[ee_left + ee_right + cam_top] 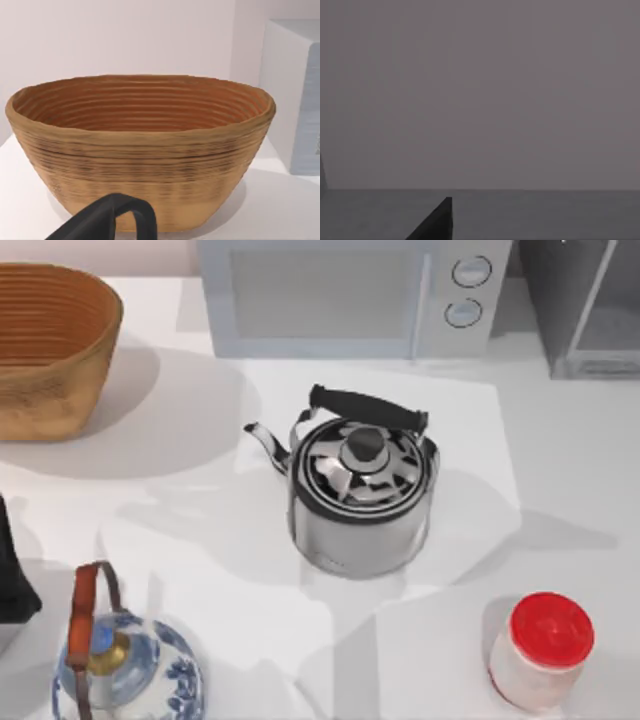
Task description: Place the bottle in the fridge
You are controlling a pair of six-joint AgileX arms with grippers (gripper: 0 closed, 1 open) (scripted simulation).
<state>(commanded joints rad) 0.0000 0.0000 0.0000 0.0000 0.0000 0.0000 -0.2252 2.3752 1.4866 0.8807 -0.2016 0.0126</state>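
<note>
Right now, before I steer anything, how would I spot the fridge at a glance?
Start at the light grey microwave along the table's far edge. Directly to its right in the top view, in the corner, stands the fridge. It is a dark grey metallic box with a pale glassy panel in a thin light frame, without the microwave's two round knobs.

Polished metal kettle (362, 498), ribbed woven basket (48, 345), glossy glazed teapot (128, 672)

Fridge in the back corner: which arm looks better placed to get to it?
Probably the right. The fridge stands at the table's far right corner, while the left arm sits at the table's left edge, its wrist camera facing the basket.
</note>
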